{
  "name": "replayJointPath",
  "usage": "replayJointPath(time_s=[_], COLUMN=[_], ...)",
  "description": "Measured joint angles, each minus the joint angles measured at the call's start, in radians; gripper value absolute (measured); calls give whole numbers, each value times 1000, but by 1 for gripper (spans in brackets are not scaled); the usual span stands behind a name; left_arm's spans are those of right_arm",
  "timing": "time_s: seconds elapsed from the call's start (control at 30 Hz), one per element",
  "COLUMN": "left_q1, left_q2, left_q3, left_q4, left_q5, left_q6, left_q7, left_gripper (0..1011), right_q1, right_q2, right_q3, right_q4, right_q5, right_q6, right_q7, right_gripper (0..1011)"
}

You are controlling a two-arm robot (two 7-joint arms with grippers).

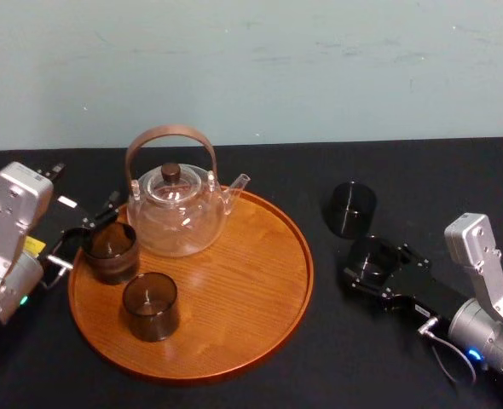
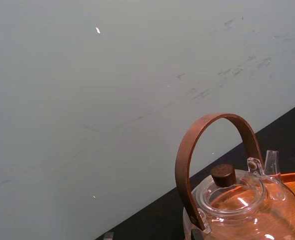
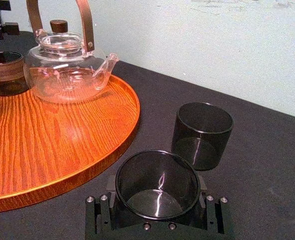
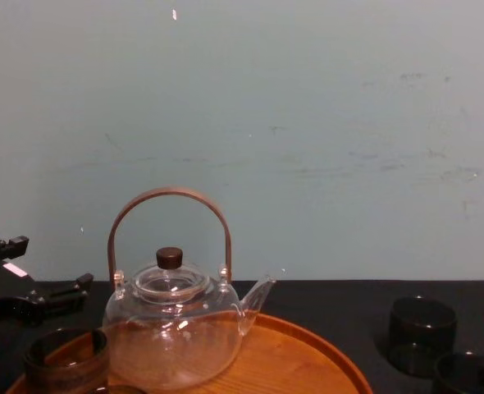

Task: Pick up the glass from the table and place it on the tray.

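Note:
A dark smoked glass (image 3: 156, 186) sits between the fingers of my right gripper (image 1: 372, 262), which is shut on it low over the black table, right of the tray. A second dark glass (image 1: 352, 209) stands on the table just beyond it. The round orange-brown wooden tray (image 1: 260, 281) holds a glass teapot (image 1: 176, 213) with a brown hoop handle and two more dark glasses (image 1: 111, 251) (image 1: 150, 305). At the tray's left edge my left gripper (image 1: 88, 230) is open, its fingers beside and slightly above the nearer tray glass (image 4: 66, 357).
The black table (image 1: 422, 179) ends at a pale blue-green wall. The tray's right half (image 1: 251, 256) is bare wood. The tray rim (image 3: 112, 155) lies a short way from the held glass.

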Motion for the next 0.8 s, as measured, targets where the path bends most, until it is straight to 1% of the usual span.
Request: replayJointPath(time_s=[0.2, 0.3, 0.37, 0.53, 0.6, 0.73, 0.8], left_q1=[0, 0, 0, 0, 0, 0, 0], left_q2=[0, 0, 0, 0, 0, 0, 0], left_q3=[0, 0, 0, 0, 0, 0, 0], left_q4=[0, 0, 0, 0, 0, 0, 0], left_q5=[0, 0, 0, 0, 0, 0, 0], left_q6=[0, 0, 0, 0, 0, 0, 0], left_q7=[0, 0, 0, 0, 0, 0, 0], left_gripper=[1001, 1001, 1001, 1001, 1001, 1001, 1002], right_q1=[0, -5, -14, -26, -34, -43, -44], right_q2=[-3, 0, 6, 12, 15, 17, 17], right_q3=[10, 15, 20, 23, 22, 10, 4], right_q4=[-2, -18, -46, -82, -105, -143, -150], right_q5=[6, 6, 6, 4, 4, 1, -2], right_q6=[12, 19, 21, 22, 22, 21, 20], right_q7=[10, 15, 18, 22, 27, 38, 42], right_gripper=[907, 907, 907, 907, 907, 907, 907])
